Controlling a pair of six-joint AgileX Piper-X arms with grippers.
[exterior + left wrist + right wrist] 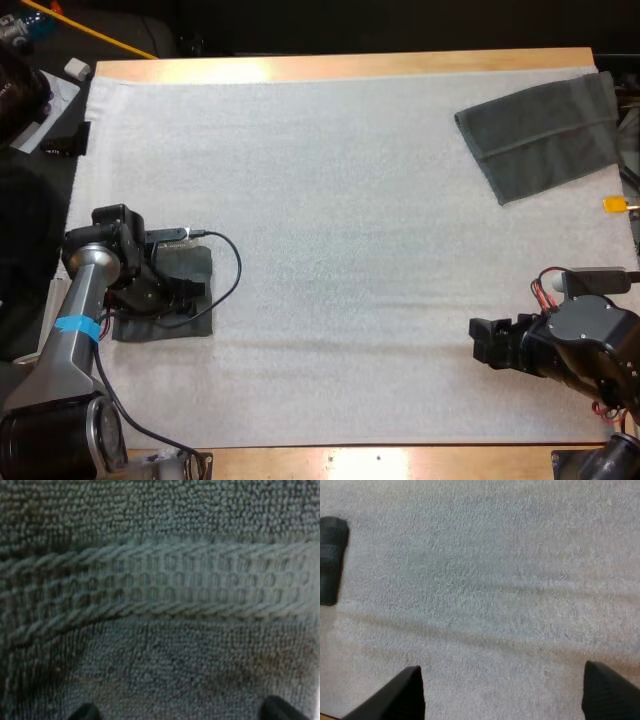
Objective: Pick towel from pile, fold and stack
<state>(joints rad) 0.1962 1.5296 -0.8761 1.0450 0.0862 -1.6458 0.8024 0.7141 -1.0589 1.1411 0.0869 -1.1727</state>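
Risk: left tool, fingers apart, sits low on the folded towel at the left side of the white mat. Lifting off could snag terry loops and drag the fold open. Right tool hangs spread over bare mat. Second towel lies at the far right corner, well apart.

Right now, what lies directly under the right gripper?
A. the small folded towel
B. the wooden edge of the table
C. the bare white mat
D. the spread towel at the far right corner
C: the right gripper is open over the bare white mat. The small folded towel is under the left gripper, and the spread towel lies far off at the mat's far right corner.
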